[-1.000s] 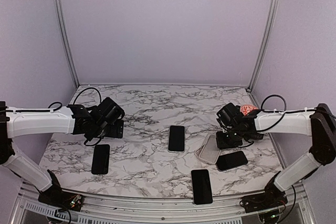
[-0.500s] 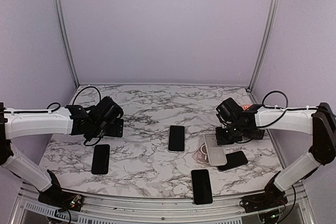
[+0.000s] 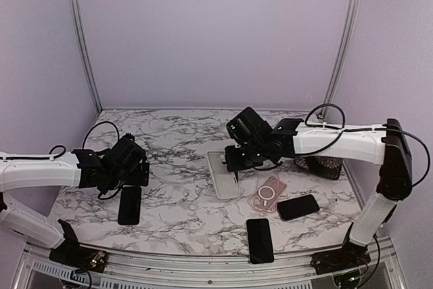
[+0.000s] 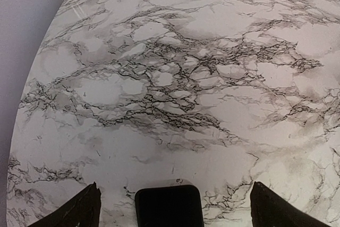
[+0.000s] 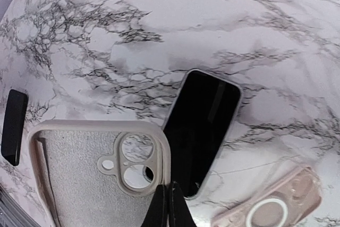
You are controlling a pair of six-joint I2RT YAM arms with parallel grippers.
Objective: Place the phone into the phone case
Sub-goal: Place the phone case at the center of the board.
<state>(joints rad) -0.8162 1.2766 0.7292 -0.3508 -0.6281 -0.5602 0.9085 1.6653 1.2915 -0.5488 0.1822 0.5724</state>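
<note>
My right gripper (image 5: 169, 208) is pinched tight on the rim of the cream phone case (image 5: 85, 174), at the corner by the camera cut-out, with only that thin wall between my fingers. The case is held by that corner, its lined inside facing my wrist camera. Just past its rim lies the white-rimmed phone (image 5: 204, 126), dark glass up on the marble table (image 5: 276, 35). In my wrist view the case's edge overlaps the phone's long side, and from above the case (image 3: 223, 175) hides the phone altogether. Whether the two touch I cannot tell.

A clear pink case (image 5: 271, 208) with a white ring lies just beside the end of the phone nearest my fingers, crowding that side. Farther out to my right sit an angled black phone (image 3: 298, 206), a near-edge black phone (image 3: 260, 239) and a dark spotted pouch (image 3: 318, 165) behind my right forearm.

My left gripper (image 4: 174, 190) stands spread wide with nothing in it, a fingertip on either side of the far end of the left black phone (image 4: 169, 208). It is well apart from the case and from the crowded right side.
</note>
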